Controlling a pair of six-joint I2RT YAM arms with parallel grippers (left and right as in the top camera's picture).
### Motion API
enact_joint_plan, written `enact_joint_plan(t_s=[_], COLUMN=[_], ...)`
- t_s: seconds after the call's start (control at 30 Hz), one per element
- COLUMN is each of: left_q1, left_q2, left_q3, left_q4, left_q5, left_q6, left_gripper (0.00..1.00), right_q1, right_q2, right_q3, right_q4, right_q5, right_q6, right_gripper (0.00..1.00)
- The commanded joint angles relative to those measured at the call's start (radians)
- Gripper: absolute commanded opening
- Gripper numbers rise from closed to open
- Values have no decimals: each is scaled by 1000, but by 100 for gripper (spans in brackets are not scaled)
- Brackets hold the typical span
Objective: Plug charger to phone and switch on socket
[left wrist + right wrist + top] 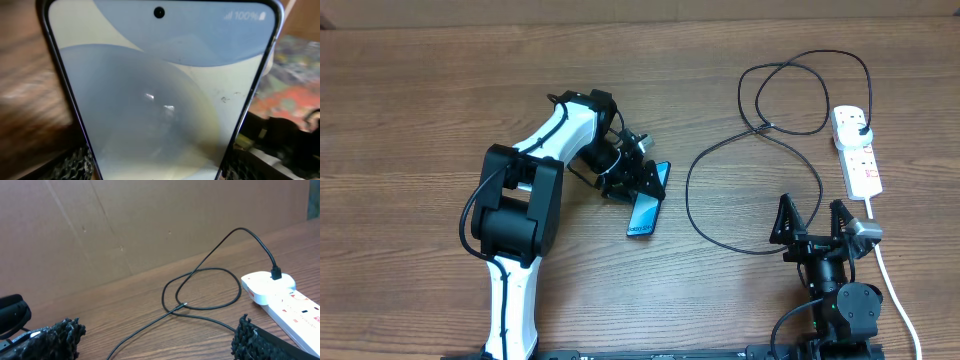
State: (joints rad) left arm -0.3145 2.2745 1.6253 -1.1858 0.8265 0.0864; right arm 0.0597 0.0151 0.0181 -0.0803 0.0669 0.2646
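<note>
The left gripper (642,183) jaws appear clamped across the phone (645,212). The right gripper (813,222), well right of the phone, has its jaws apart.

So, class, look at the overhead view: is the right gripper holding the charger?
No, the right gripper stands wide open while the charger lies loose on the table.
</note>
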Motion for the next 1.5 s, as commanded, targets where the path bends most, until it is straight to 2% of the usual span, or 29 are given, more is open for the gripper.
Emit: enact_joint_plan(t_s=[0.0,0.3,0.57,0.97,1.13,1.4,1.47], left_q1=[-11,-11,-11,-11,-11,-11,-11], left_q2=[6,6,6,6,6,6,6], left_q3=[-5,-5,-5,-5,-5,-5,-5], left_q4=[-23,-25,-23,-26,-49,-74,-74], left_q5=[212,603,745,754,754,754,754], left_q6=[34,34,27,-28,-107,-278,-290], left_gripper=[63,63,61,61,52,53,53], right_q1=[2,2,2,2,2,2,2], right_q2=[-7,-8,-8,-7,-7,-7,-7], right_q3=[-10,-10,-10,-10,-10,-10,-10], right_q4=[4,4,4,4,4,4,4], right_q5=[1,1,1,1,1,1,1], right_q6=[-11,-11,-11,-11,-11,-11,-11], right_gripper=[100,100,100,100,100,100,100])
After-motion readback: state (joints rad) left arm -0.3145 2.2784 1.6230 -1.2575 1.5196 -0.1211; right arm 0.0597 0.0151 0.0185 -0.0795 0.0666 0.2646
